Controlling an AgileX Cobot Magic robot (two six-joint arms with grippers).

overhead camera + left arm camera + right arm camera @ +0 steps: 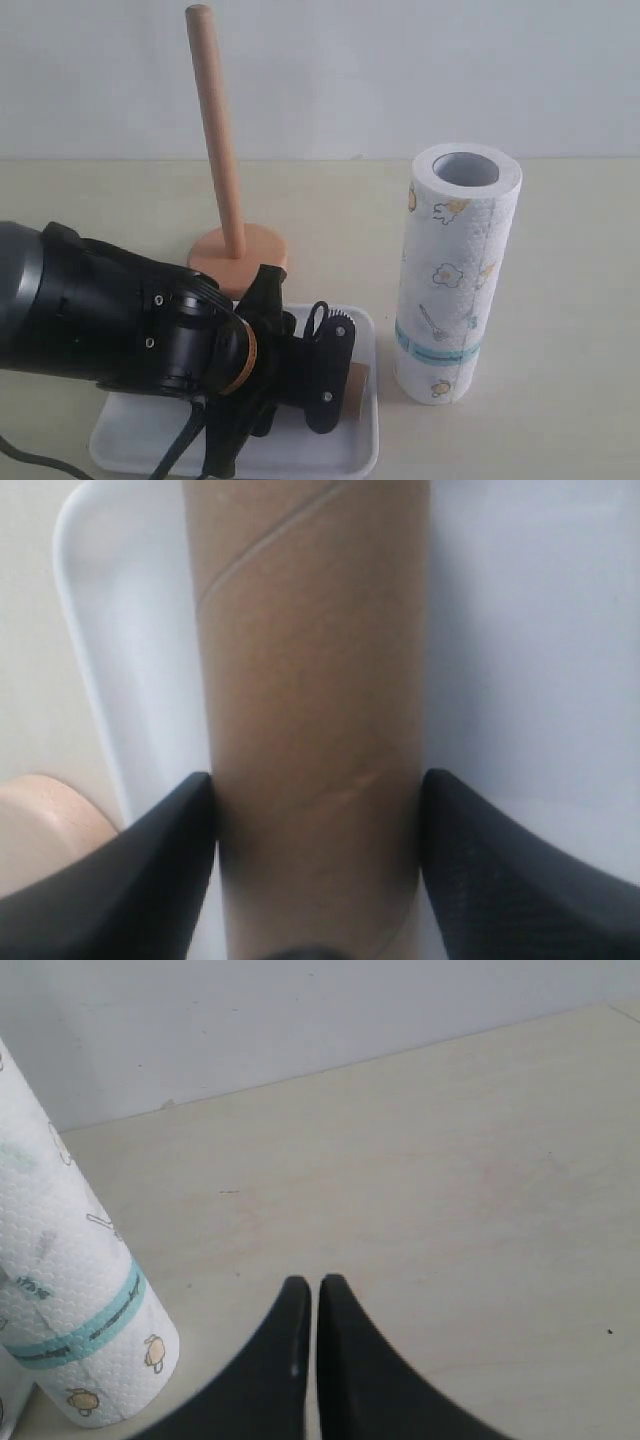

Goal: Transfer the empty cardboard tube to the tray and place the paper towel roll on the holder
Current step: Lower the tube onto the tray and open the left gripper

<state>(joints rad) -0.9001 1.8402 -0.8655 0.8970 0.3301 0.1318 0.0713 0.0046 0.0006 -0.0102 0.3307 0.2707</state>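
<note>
The empty cardboard tube (310, 660) lies lengthwise over the white tray (130, 630), and my left gripper (317, 780) is shut on it, one black finger pressing each side. From outside, only the tube's brown end (358, 388) shows beside the left gripper (335, 385), low over the tray (365, 440). The paper towel roll (455, 270) stands upright on the table right of the tray. The holder (215, 130) stands behind the tray, its post bare. My right gripper (317, 1285) is shut on nothing above the table, with the roll (70, 1300) off to one side.
The left arm's black body (90, 310) covers most of the tray's left part. The holder's round base (240, 255) sits close to the tray's far rim and shows as a tan edge (40, 820) at the left wrist. A pale wall (400, 70) backs the table.
</note>
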